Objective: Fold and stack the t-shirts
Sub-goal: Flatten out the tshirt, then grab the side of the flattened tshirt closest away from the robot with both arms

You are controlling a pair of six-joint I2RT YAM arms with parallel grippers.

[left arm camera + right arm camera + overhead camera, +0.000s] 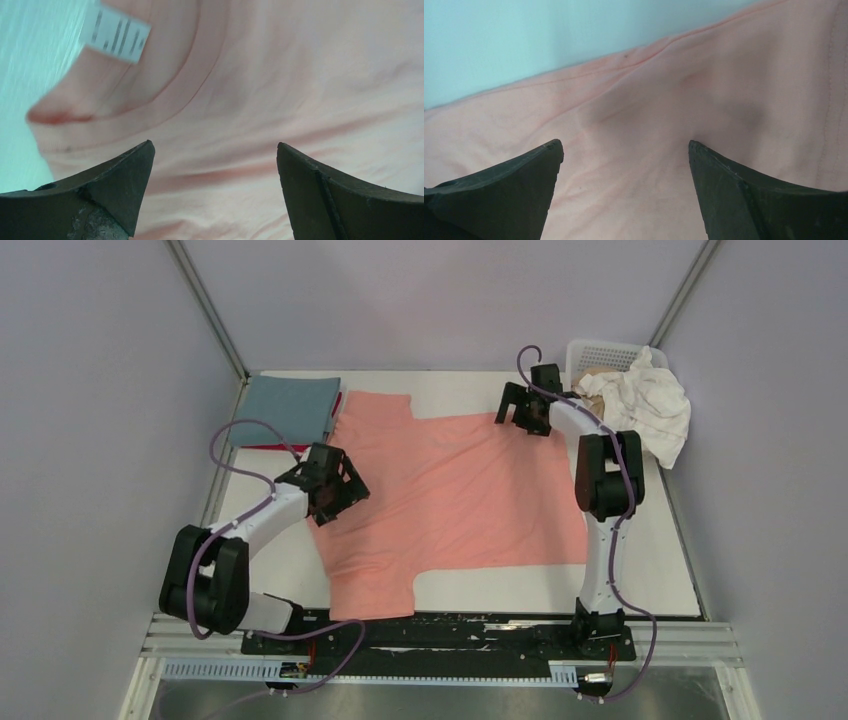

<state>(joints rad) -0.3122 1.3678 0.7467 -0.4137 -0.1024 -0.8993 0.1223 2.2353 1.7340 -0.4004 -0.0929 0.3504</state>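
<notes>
Left jaws wide open over pink shirt [460,490] neck, by white tag [116,34]; right jaws wide open over shirt's far edge; shirt flat on desk [650,570]

The salmon pink t-shirt [460,490] is lying spread flat in the middle, lightly wrinkled, collar pointing to 9 o'clock and hem to 3. At 10 o'clock the grey-blue t-shirt [285,408] is sitting folded on a red t-shirt [262,447]. At 2 o'clock the white t-shirt [650,405] is lying crumpled beside a tan t-shirt [595,390].
</notes>
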